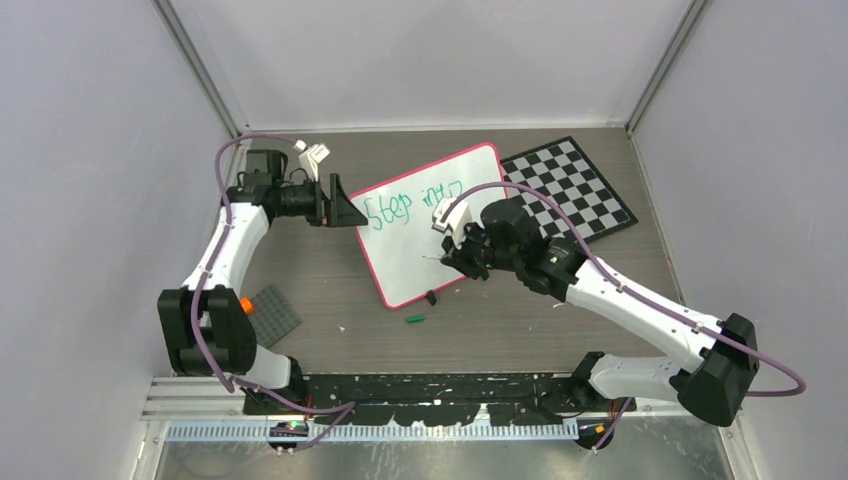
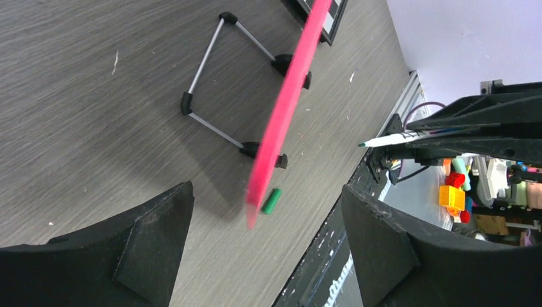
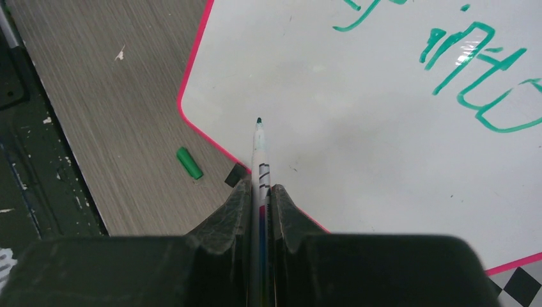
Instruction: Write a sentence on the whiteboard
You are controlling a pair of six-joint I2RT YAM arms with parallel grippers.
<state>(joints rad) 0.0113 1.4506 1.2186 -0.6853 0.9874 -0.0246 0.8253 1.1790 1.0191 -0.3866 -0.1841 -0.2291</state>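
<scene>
The whiteboard [image 1: 430, 240] leans tilted on a wire stand at the table's middle. Green handwriting [image 1: 405, 207] reading "Step into" runs along its upper part. It also shows in the right wrist view [image 3: 473, 70]. My right gripper [image 1: 457, 257] is shut on a green-tipped marker [image 3: 259, 150] over the blank lower part of the board [image 3: 358, 141]. In the left wrist view the marker tip [image 2: 363, 144] is off the surface. My left gripper [image 1: 340, 205] is open at the board's left edge. The pink rim [image 2: 287, 102] stands edge-on between its fingers [image 2: 153, 243], untouched.
A green marker cap [image 1: 415, 319] lies on the table just before the board's near corner, by a black clip [image 1: 431, 297]. A checkered board [image 1: 575, 185] lies behind right, partly under the whiteboard. A grey studded plate [image 1: 275, 315] lies front left. The stand's wire frame [image 2: 217, 83] sits behind the board.
</scene>
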